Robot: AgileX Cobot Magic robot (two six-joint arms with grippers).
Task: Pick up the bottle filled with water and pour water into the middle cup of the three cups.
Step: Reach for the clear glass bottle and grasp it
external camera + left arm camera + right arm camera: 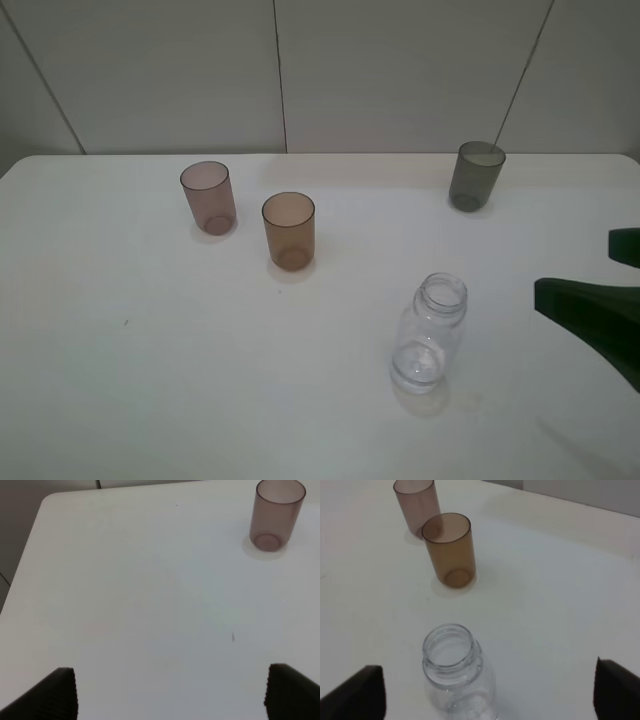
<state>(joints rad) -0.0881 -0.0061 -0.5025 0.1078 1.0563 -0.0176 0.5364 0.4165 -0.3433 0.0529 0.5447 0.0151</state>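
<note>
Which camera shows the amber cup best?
The right wrist view: the amber cup is largest there, whole from rim to base. The exterior high view shows it whole too, but smaller. The left wrist view misses it, showing only the pinkish cup.

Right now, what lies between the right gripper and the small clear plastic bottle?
Only bare white table separates right gripper and bottle, per exterior high view.

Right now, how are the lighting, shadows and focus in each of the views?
Exterior high view: soft even light, faint shadows under the bottle and the middle cup. Left wrist view: the pinkish-mauve cup is fairly sharp, the left gripper's fingers dark, slightly soft. Right wrist view: the bottle's clear wall nearly blends into the white table.
</note>
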